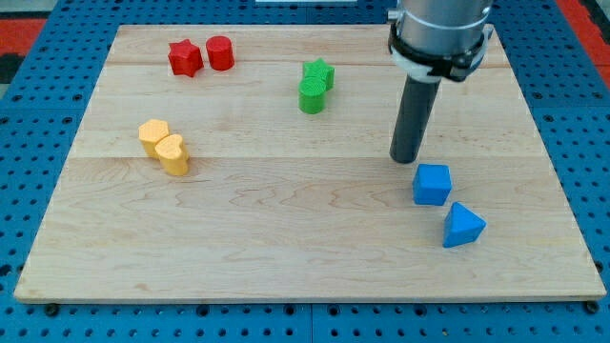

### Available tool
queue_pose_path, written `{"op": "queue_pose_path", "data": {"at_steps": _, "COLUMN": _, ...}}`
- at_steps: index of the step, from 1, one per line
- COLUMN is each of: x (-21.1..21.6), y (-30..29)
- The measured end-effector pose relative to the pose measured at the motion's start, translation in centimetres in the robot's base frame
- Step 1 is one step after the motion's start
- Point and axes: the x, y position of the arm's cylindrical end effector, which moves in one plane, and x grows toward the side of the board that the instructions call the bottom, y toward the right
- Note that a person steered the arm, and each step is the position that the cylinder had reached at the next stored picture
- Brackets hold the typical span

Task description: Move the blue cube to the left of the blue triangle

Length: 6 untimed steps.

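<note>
At the view's right side of the wooden board (286,219), the blue cube (432,184) sits just above and slightly left of the blue triangle (463,226), the two close together. My tip (406,158) rests just up-left of the cube, apparently not touching it. There is no gripper, so it grips nothing. Judged status: the task is incomplete. The cube stands more above the triangle than beside it, and remains to be pushed down the view to the triangle's left side.

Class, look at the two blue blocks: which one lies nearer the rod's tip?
The blue cube. It sits just below and right of my tip, while the blue triangle lies farther off, toward the view's bottom right.
</note>
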Motion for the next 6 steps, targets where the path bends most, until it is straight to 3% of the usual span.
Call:
{"op": "queue_pose_path", "data": {"at_steps": 1, "x": 2.9, "y": 0.0}}
{"op": "queue_pose_path", "data": {"at_steps": 2, "x": 2.7, "y": 0.0}}
{"op": "queue_pose_path", "data": {"at_steps": 3, "x": -1.4, "y": 1.6}}
{"op": "queue_pose_path", "data": {"at_steps": 4, "x": -0.5, "y": 5.4}}
{"op": "queue_pose_path", "data": {"at_steps": 5, "x": 4.0, "y": 4.6}}
{"op": "queue_pose_path", "data": {"at_steps": 6, "x": 3.9, "y": 4.6}}
